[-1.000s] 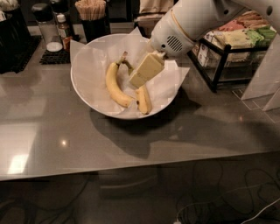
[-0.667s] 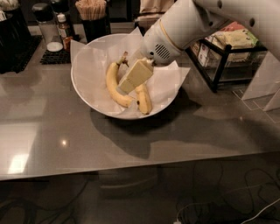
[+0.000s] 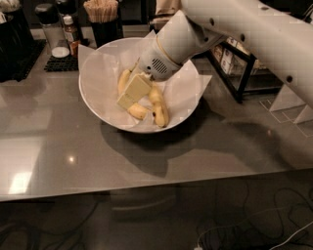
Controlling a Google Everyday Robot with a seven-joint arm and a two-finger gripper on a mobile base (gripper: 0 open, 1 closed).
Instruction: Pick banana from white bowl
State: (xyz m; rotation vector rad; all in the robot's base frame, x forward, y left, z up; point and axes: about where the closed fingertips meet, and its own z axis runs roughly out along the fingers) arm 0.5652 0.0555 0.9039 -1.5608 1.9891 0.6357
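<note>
Claw (image 3: 132, 93) is down inside the white bowl (image 3: 95, 105), sitting right over the banana (image 3: 138, 111), the plump, strongly curved one on the left of the 2 fruits in there. The claw covers the banana's middle, so only its upper end near the back of the bowl and its lower end curling toward the front show. Wide, narrow, gripping? Cannot tell (the claw reads as 1 pale slab laid across the fruit). The banana lies on the crinkled white paper sheet (image 3: 188, 90) that lines the bowl, and 1 corner of that paper pokes out past the rim on the right.

Just beside it, to the right, lies the second banana (image 3: 160, 110), slimmer and straighter, with a dark spot near its front tip. It sits close against the claw's edge.

The white arm (image 3: 234, 29) reaches in from the upper right, its thick wrist hanging over the bowl's back half. The bowl stands on the grey desk (image 3: 58, 146) and throws a broad shadow forward.

Behind the bowl to the left, a black mat (image 3: 61, 63) carries a dark-lidded shaker (image 3: 49, 29) and a small bottle (image 3: 71, 31), with a cup of wooden sticks (image 3: 102, 14) near them. A dark wire rack (image 3: 234, 63) stands off to the right, close beside the bowl
</note>
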